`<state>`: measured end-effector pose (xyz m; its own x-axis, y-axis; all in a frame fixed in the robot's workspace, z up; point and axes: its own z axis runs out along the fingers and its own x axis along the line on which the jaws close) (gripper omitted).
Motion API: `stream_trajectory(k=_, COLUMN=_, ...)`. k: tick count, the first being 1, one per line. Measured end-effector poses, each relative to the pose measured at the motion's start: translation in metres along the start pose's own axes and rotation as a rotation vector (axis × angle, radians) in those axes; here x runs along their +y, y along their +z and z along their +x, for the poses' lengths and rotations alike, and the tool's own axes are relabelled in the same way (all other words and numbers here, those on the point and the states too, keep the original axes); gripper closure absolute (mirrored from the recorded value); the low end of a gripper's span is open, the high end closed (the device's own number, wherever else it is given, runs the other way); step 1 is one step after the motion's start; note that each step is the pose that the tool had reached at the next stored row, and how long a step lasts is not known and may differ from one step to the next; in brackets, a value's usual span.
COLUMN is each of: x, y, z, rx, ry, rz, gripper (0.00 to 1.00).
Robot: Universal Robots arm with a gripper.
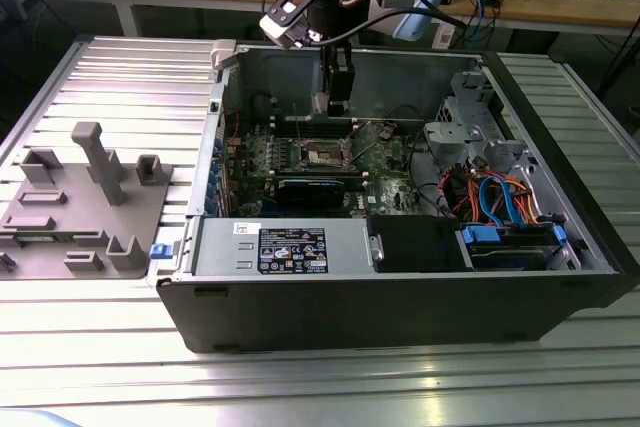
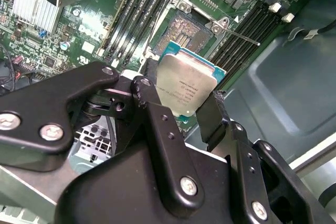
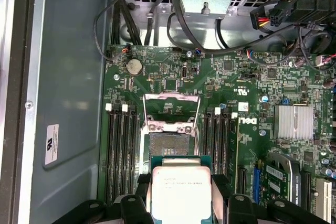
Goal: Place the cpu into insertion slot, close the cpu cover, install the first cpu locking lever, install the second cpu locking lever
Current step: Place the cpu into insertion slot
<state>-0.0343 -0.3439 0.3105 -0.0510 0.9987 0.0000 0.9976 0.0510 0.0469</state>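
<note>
An open computer case (image 1: 400, 297) lies on a ribbed metal table (image 1: 130, 77), with a grey fixture tray (image 1: 80, 207) on the exterior view's left. Inside the case, a labelled power supply (image 1: 290, 247) sits along the near wall and a bundle of orange and blue cables (image 1: 505, 197) crowds the exterior view's right. On the green motherboard (image 3: 231, 82), black memory slots (image 3: 121, 150) flank the insertion slot (image 3: 169, 144) on both sides. A finned heatsink (image 3: 296, 121) stands well apart from it. The cpu cover (image 3: 172, 97) is swung up, leaving the slot bare. The gripper (image 3: 181, 182) reaches down into the case from the far side. Its two black fingers (image 2: 212, 111) clamp the cpu (image 3: 181, 198) by opposite edges. The chip's metal top faces the wrist cameras. It hangs above the board, just beside the slot and not seated in it.
</note>
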Motion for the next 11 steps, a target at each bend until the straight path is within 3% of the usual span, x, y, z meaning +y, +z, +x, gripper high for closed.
stream_trajectory(k=11, x=-0.0002, y=0.0007, z=0.0000, rx=-0.0017, ry=0.000, rz=-0.0059, gripper=0.46)
